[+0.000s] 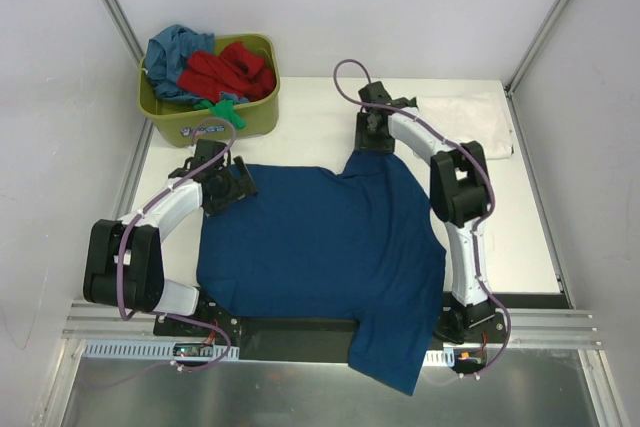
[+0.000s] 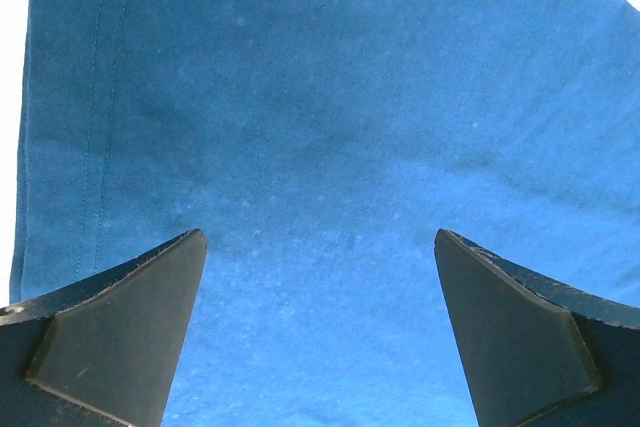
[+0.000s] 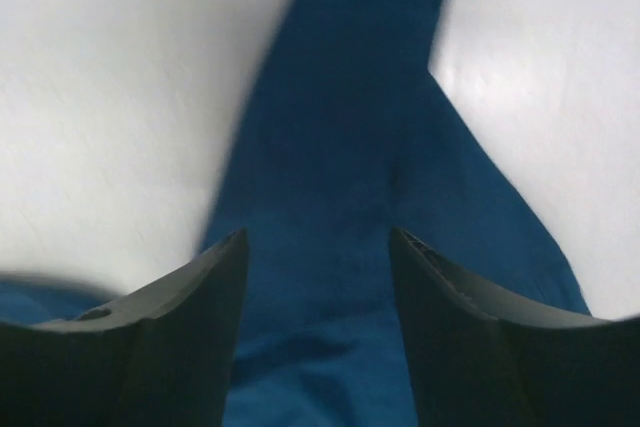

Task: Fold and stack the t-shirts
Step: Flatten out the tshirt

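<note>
A blue tee [image 1: 320,257] lies spread on the tabletop [image 1: 520,237], 1 corner draped over the near edge — left jaws apart above its far-left corner, right jaws apart astride its far-right sleeve. Other tees [image 1: 225,72] fill a tub [image 1: 258,119].

- Table [image 1: 312,117]: a bare white strip along the far edge, between tub and right gripper. A second bare strip runs down the right side, outside the right arm [image 1: 462,197].
- Navy t-shirt [image 1: 320,247]: flat over the middle, a sleeve hanging off the near edge. Low, with open air above.
- Olive tub [image 1: 255,119]: far-left corner, with red, teal and green cloth [image 1: 225,72] heaped above its rim.
- White t-shirt [image 1: 470,115]: far-right corner, lying low.
- Left gripper [image 1: 235,187]: near the tub, jaws spread.
- Right gripper [image 1: 375,132]: far centre, jaws spread.
- Walls [image 1: 400,7]: close off left, far and right.
</note>
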Available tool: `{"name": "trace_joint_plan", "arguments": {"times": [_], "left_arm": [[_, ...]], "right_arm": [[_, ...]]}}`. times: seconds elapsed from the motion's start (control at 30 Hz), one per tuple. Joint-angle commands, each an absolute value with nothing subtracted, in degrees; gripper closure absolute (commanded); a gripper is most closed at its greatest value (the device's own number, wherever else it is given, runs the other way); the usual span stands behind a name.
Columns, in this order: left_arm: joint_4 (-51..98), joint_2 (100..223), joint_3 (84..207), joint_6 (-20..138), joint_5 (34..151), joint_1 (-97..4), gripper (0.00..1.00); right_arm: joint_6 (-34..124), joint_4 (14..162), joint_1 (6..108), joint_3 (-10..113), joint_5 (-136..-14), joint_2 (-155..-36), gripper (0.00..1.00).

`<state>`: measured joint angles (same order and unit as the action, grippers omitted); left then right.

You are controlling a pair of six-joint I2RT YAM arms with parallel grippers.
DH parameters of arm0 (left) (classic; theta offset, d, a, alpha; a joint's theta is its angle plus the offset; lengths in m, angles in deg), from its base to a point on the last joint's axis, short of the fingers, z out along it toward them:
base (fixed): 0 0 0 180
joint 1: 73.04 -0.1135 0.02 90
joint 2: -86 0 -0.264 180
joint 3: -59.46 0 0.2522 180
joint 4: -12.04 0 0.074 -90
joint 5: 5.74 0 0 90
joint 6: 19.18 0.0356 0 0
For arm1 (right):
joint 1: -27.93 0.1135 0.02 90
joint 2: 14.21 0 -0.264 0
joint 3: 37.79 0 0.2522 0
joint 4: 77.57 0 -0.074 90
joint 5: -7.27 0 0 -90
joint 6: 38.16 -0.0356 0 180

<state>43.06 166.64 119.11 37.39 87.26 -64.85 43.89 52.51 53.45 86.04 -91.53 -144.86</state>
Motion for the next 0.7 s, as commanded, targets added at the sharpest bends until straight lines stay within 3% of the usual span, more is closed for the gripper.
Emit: {"name": "trace_joint_plan", "arguments": {"times": [0.0, 0.27, 0.67], "left_arm": [[43.91, 164.83, 117.87, 38.13, 87.95, -65.04, 0.01], [43.91, 165.8, 116.99, 38.3, 87.86, -65.04, 0.01], [43.91, 166.24, 116.64, 38.65, 86.98, -65.04, 0.0]], "right_arm": [[40.59, 52.28, 51.05, 77.59, -92.23, -132.87, 0.42], [39.63, 51.23, 50.52, 74.06, -88.62, -135.32, 0.64], [39.01, 49.39, 49.91, 77.49, -87.48, -139.72, 0.68]]}}
